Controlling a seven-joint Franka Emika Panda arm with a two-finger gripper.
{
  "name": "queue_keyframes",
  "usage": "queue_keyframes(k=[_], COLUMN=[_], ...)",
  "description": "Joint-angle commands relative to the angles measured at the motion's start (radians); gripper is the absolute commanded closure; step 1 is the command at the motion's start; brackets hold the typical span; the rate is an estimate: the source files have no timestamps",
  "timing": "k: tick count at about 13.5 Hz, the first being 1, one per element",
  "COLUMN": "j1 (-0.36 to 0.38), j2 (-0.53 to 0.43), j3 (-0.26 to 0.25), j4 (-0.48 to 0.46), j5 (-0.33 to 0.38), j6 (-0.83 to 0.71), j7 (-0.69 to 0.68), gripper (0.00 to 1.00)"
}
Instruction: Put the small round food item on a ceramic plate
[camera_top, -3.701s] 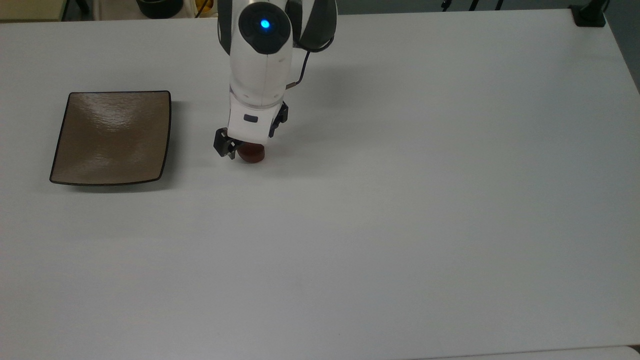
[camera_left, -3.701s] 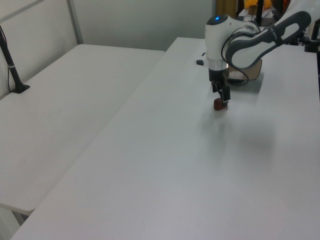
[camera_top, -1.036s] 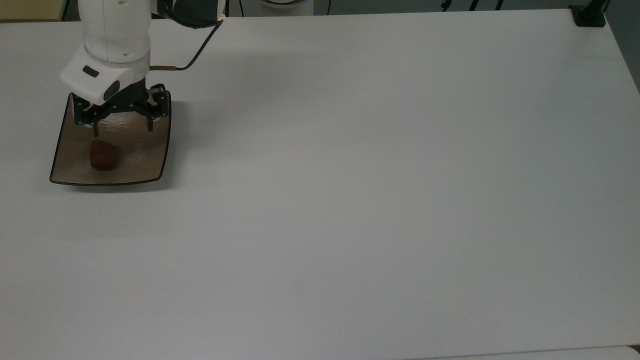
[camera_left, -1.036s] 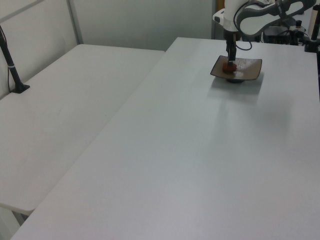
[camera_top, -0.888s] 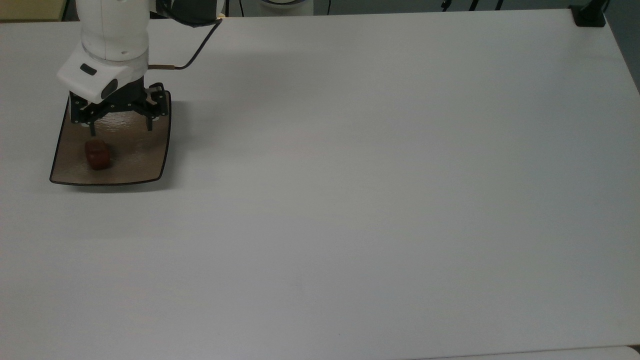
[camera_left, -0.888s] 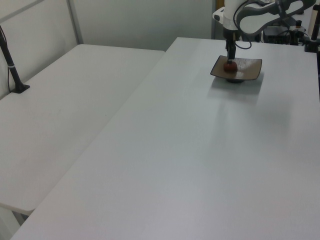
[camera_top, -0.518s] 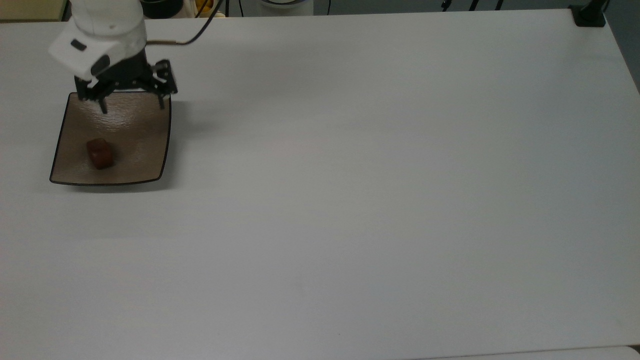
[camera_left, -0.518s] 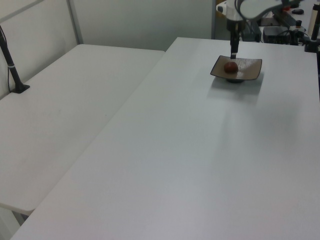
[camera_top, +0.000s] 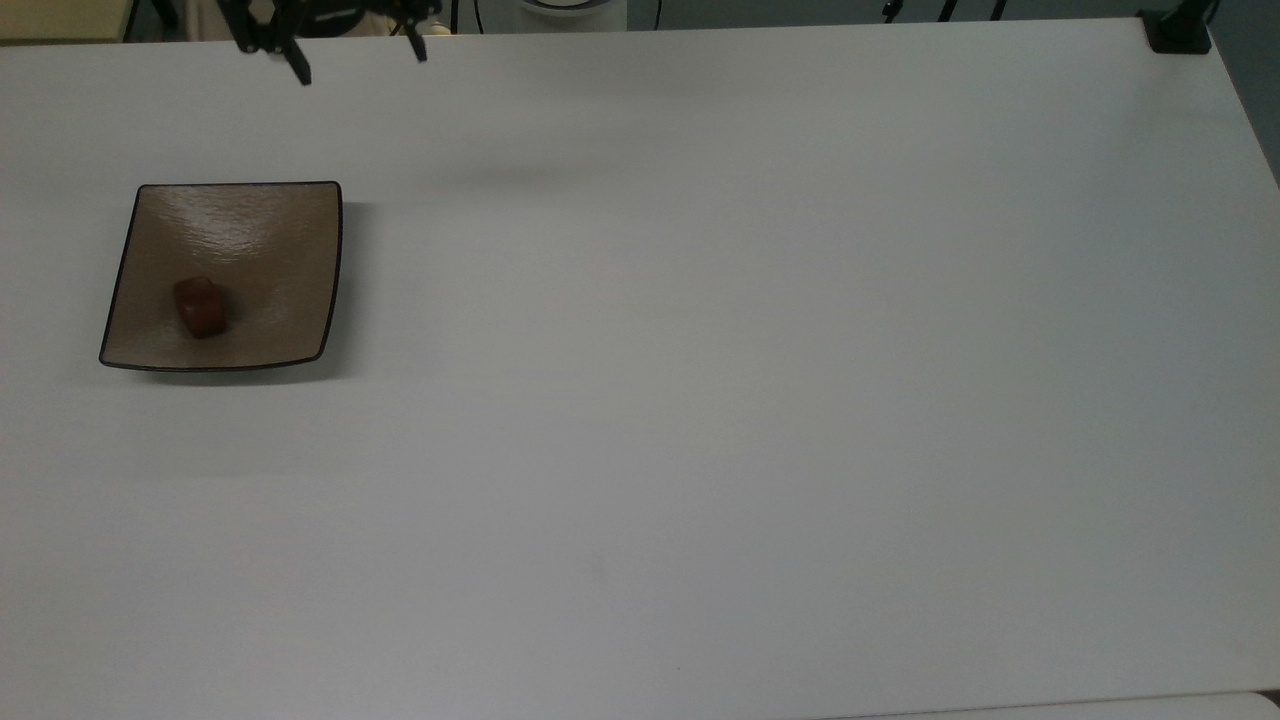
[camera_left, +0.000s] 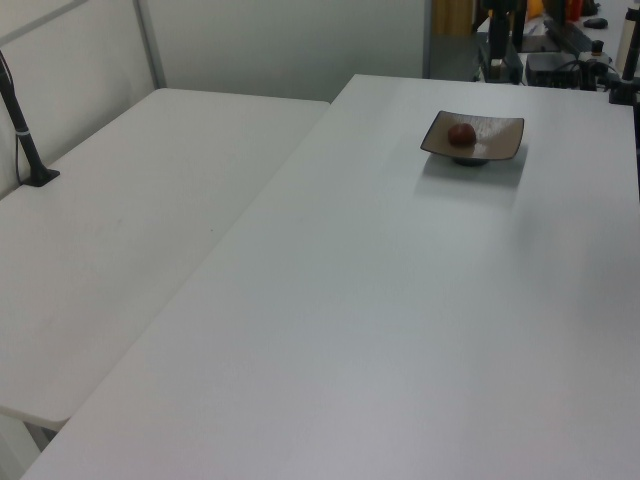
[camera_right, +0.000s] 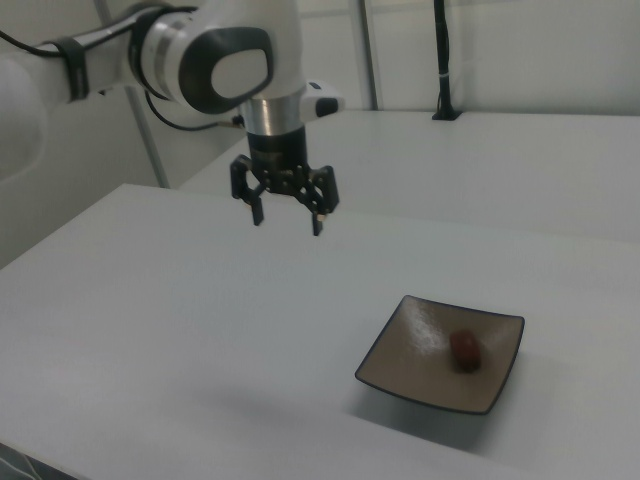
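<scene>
On the ceramic plate (camera_top: 240, 235), toward the top view's left of its middle, lies the small round food item (camera_top: 200, 306), dark red-brown and glossy, resting free with nothing touching it. In the left view, shows as a small red lump (camera_left: 461, 134) sitting in the shallow dish (camera_left: 495, 135) near the table's far end. In the right view, sits (camera_right: 464, 349) a little toward the right view's right of the plate's centre (camera_right: 420, 345), inside the thin black rim.

On the white table (camera_top: 760, 350), near the top view's left edge, stands the plate itself, square and tan-brown, flat on the surface, with a soft shadow along its right side in the top view.

Well above the table and apart from the plate hangs the gripper (camera_right: 288, 218), pointing down, spread wide with nothing between the two black fingers (camera_right: 256, 210). At the top view's upper edge, beyond the plate's far side, shows again (camera_top: 355, 58) as two dark fingertips set well apart over the table's back edge. Above it in the right view, carries on into the white arm (camera_right: 215, 55) with its grey joint covers and a black cable looping behind.

Beside the main table in the left view, to the left view's left, runs a second white table (camera_left: 140, 210) with a black post (camera_left: 22, 130) clamped at its far edge.
</scene>
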Motion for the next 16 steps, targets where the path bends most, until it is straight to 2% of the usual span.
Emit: queue_keyframes(k=[1,4,7,11,16], j1=[0.071,0.144,0.214,0.259,0.303], j2=[-0.043,-0.047,-0.058,-0.063,-0.064], j3=[-0.007,-0.007,-0.007,-0.009,-0.039], j4=[-0.019,-0.027,-0.061,-0.117,-0.164], j5=[0.038,0.012,-0.092,-0.123,-0.125], j6=[-0.034,-0.02,0.003,0.087,0.16], j7=[0.22,0.4,0.475,0.582,0.589], gripper=[0.0,0.0,0.0,0.0,0.0])
